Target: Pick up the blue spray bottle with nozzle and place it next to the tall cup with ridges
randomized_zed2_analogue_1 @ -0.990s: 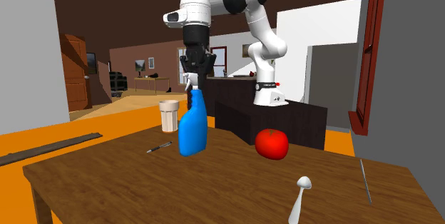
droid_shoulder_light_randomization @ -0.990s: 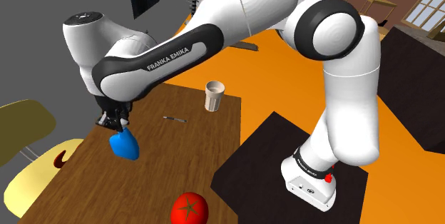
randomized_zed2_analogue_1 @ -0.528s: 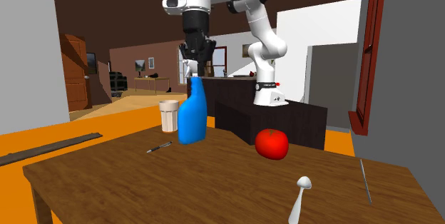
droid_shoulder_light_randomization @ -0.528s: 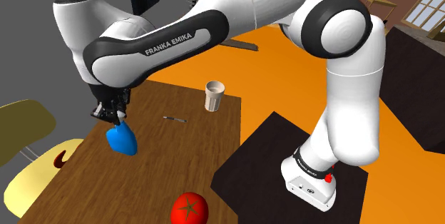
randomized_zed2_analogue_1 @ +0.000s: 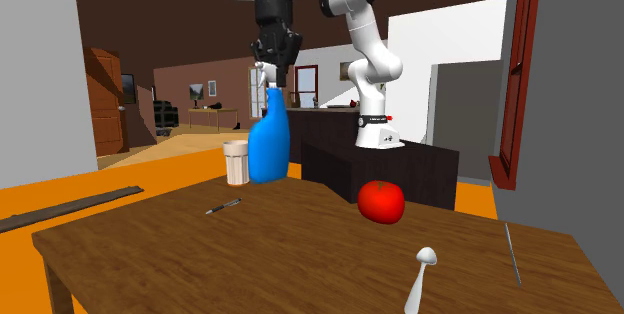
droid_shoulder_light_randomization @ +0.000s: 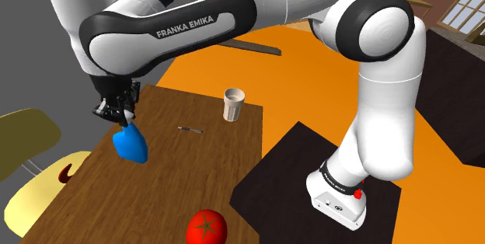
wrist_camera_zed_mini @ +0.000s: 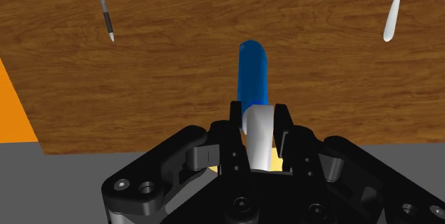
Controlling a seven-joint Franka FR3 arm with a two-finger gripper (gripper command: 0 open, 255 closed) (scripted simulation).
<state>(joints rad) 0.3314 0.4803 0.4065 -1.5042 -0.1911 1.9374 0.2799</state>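
One white arm (droid_shoulder_light_randomization: pixel 373 87) rises from its base, bends at a high elbow and sweeps across toward nine o'clock in the shoulder view, its wrist pointing straight down. Its black gripper (droid_shoulder_light_randomization: pixel 118 114) is clamped on the pale neck of the blue spray bottle (droid_shoulder_light_randomization: pixel 132 145), one finger on each side. The bottle hangs upright from it, clear of the wooden table (droid_shoulder_light_randomization: pixel 171 180).

At four o'clock from the table is the dark stand (droid_shoulder_light_randomization: pixel 287 165), on an orange floor. A yellow chair (droid_shoulder_light_randomization: pixel 31 196) stands at the table's eight o'clock corner. The red tomato (droid_shoulder_light_randomization: pixel 207 227) lies between four and five o'clock from the bottle, well apart from it. The tall ridged cup (droid_shoulder_light_randomization: pixel 233 104) stands at two o'clock from the bottle, near the table's far edge. A pen (droid_shoulder_light_randomization: pixel 190 130) lies flat on the wood between bottle and cup.

From across the table, the second exterior view adds a white spoon (randomized_zed2_analogue_1: pixel 420 277) and a thin grey rod (randomized_zed2_analogue_1: pixel 512 252) near the front edge. There the cup appears at the bottle's nine o'clock. The wrist view looks down the bottle's blue body to the wood below, with pen and spoon far to either side.
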